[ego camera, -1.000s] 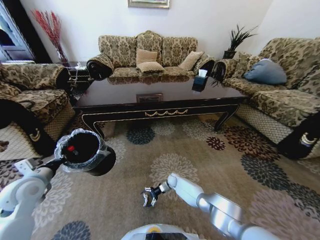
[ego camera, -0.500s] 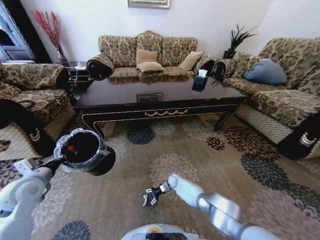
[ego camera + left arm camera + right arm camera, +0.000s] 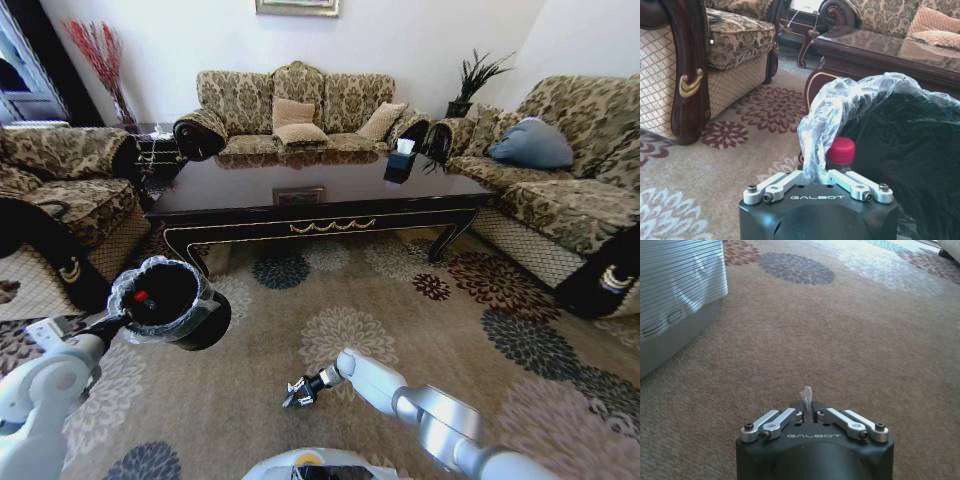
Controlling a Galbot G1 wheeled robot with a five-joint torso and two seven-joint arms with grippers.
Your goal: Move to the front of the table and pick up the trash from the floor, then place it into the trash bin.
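My left gripper (image 3: 112, 322) holds the black trash bin (image 3: 172, 302) above the carpet at my left; it is shut on the liner-covered rim (image 3: 815, 172). Inside the bin (image 3: 910, 150) stands a clear bottle with a red cap (image 3: 840, 150), whose cap (image 3: 141, 296) also shows from the head view. Low on the carpet just before my base, my right gripper (image 3: 297, 392) is shut on a tiny white scrap (image 3: 805, 394) that pokes up between its fingertips (image 3: 807, 412). The dark table (image 3: 320, 215) stands ahead.
Patterned sofas flank the table on the left (image 3: 60, 190), behind (image 3: 295, 105) and right (image 3: 570, 170). A black tissue box (image 3: 400, 162) sits on the table. My own base (image 3: 675, 300) is close beside the right gripper. Flowered carpet (image 3: 400, 290) lies open between me and the table.
The right gripper's fingers, open a second ago, have shut on the white scrap at the carpet. The left arm and the bin have stayed put.
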